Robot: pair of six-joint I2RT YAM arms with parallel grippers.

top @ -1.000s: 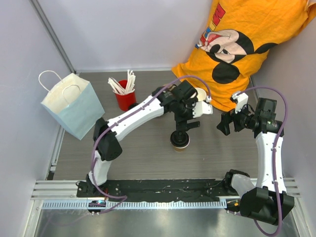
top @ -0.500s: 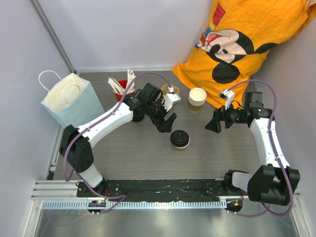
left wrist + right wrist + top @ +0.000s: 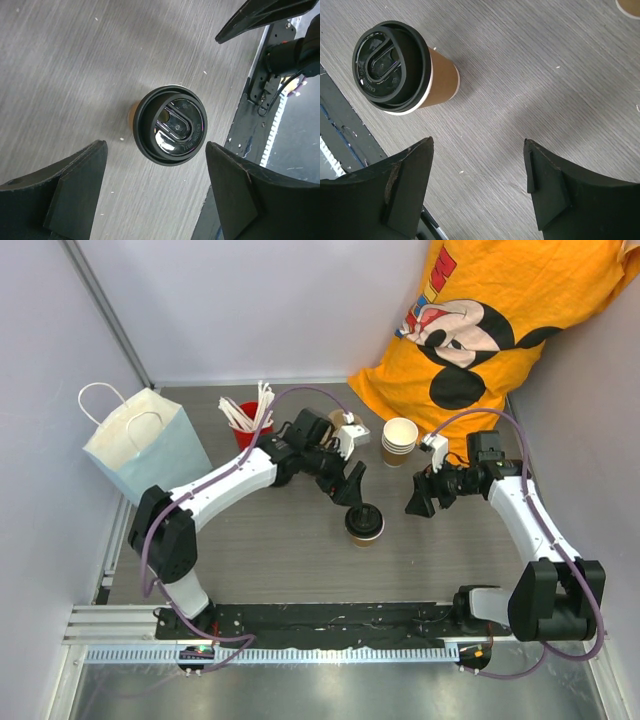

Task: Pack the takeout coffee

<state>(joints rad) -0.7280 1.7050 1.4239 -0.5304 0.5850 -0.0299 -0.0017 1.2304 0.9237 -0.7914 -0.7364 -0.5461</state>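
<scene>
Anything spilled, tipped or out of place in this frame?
No spill: the coffee cup stands upright with its lid on. The only oddity is an orange cartoon T-shirt draped over the far right corner of the table, unrelated to the packing.

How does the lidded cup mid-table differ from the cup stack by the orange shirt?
The lidded cup is capped with a black lid; the cup stack is open, white inside. The lidded cup is single; the cup stack is several nested cups. The lidded cup stands mid-table, the cup stack farther back beside the orange shirt. Both are brown paper and upright.
</scene>
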